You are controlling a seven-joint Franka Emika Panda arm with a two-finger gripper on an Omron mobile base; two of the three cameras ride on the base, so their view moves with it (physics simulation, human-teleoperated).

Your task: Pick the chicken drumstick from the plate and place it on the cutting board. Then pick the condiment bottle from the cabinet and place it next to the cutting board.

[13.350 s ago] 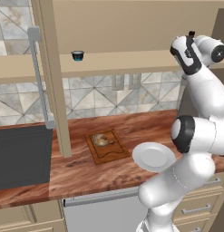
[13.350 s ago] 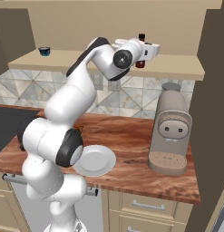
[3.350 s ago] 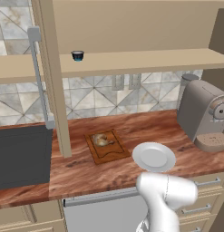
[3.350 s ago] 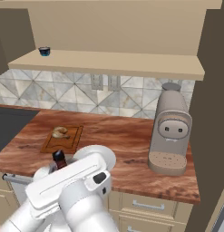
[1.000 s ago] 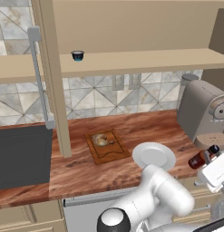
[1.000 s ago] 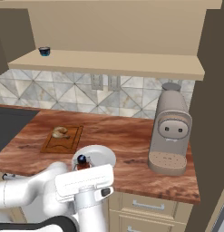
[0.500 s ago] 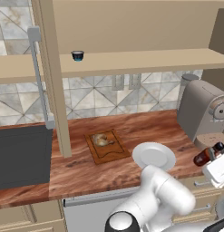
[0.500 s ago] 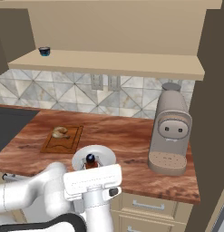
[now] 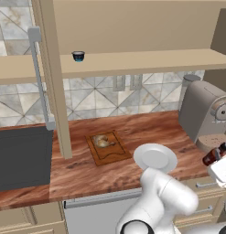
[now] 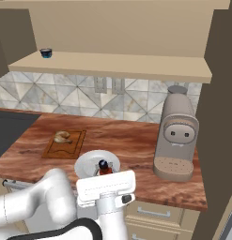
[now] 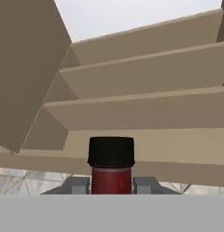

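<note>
Well to the left of the gripper (image 11: 111, 185), the chicken drumstick (image 9: 102, 140) is lying on the cutting board (image 9: 107, 147), so that half looks done. The plate (image 9: 155, 156) is sitting bare on the desk (image 9: 132, 132) between board and gripper. The gripper is pinching the condiment bottle (image 11: 111, 165), now swinging rightward in front of the plate, far from the cabinet (image 9: 132, 59) and not yet at the board it should stand beside.
</note>
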